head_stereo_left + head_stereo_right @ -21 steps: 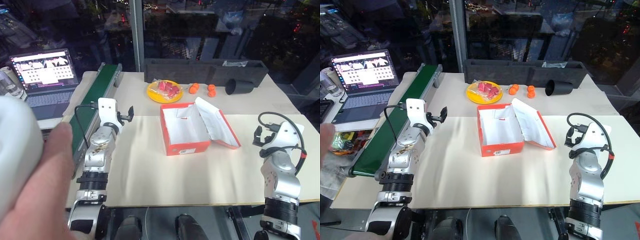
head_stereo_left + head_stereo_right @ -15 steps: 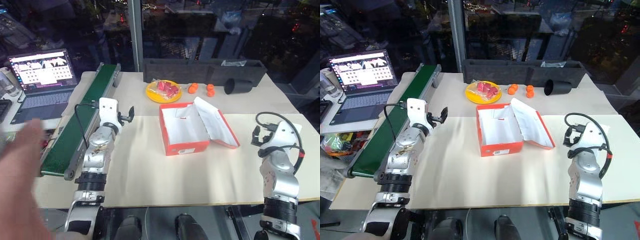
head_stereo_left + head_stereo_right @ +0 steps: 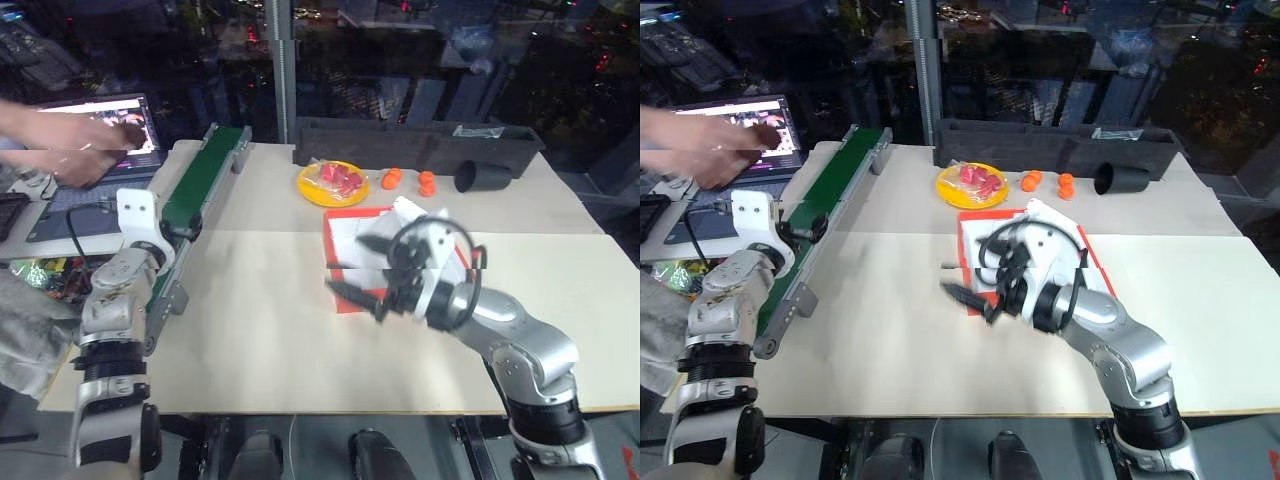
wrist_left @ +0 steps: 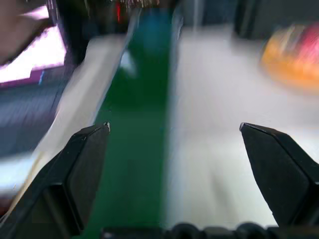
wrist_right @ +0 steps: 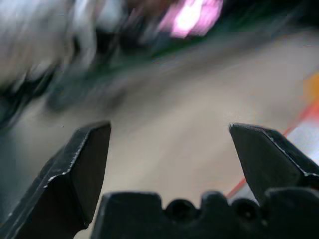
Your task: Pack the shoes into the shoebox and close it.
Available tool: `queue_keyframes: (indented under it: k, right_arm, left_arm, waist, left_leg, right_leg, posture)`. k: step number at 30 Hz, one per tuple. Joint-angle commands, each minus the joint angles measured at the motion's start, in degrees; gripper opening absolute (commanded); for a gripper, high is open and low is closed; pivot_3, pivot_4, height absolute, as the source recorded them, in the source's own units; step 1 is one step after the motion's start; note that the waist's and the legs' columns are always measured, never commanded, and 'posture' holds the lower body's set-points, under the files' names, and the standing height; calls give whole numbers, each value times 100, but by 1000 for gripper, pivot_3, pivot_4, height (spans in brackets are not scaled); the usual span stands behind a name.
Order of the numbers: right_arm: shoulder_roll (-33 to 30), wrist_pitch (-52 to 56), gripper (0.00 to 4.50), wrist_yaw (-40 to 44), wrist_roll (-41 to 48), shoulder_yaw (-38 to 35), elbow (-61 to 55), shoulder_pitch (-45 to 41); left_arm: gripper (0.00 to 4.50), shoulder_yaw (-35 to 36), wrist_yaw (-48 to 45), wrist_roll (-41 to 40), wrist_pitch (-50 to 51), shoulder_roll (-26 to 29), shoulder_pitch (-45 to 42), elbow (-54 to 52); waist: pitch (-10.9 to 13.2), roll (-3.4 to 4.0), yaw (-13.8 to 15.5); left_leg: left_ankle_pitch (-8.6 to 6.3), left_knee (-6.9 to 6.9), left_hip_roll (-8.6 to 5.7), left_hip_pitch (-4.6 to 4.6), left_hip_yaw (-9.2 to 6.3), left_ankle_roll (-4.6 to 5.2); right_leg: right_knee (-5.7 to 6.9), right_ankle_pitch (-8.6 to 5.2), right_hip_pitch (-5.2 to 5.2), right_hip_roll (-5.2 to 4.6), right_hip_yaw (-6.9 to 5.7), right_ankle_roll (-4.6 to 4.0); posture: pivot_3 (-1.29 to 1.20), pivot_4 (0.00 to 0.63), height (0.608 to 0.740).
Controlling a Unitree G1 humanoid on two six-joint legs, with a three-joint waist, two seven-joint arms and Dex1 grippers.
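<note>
The red-orange shoebox (image 3: 345, 235) sits mid-tabletop (image 3: 250, 340), lid open, partly hidden by the right arm across its front edge. The right end effector (image 3: 362, 270), fingers spread and empty, hangs over the box's near-left corner. The left end effector (image 4: 174, 149) is open above the green conveyor belt (image 3: 200, 180) at the tabletop's left edge. Broad bare surface lies between them

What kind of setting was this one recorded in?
Probably a robotics lab or demo space at night: a green conveyor belt on the beige worktable, an open laptop under a person's hand, dark glass walls behind.
</note>
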Motion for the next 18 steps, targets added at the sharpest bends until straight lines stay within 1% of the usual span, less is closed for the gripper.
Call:
queue_keyframes:
  k: [1,4,10,18]
  right_arm:
    - [-328,49,4467,222,-155,182,-196,122]
    - [-249,-72,4467,95,-258,119,-148,94]
    - [-74,-84,4467,-8,-311,79,-132,31]
    - [-48,-53,4467,-15,-263,-10,-203,118]
  left_arm:
    - [4500,10,-377,-61,271,289,-95,60]
    - [4500,101,-431,-59,157,374,-53,46]
    - [4500,58,-477,-55,178,297,-59,41]
    - [4500,18,-499,-47,178,248,-144,107]
  waist:
    - [12,-21,54]
    - [13,-23,84]
    - [13,-24,85]
    - [13,-25,85]
  left_leg:
    - [0,0,-3,0,-2,0]
    - [1,2,-2,2,-10,0]
    - [1,1,-2,3,-14,-1]
    - [1,1,-2,2,-16,0]
  right_leg:
    - [0,-2,2,-6,-9,-3]
    - [2,-3,5,-5,-17,-4]
    - [5,-3,7,-3,-19,-4]
    - [6,-3,8,-3,-20,-4]
  posture:
    - [0,150,681]
    - [0,150,681]
    - [0,150,681]
    - [0,150,681]
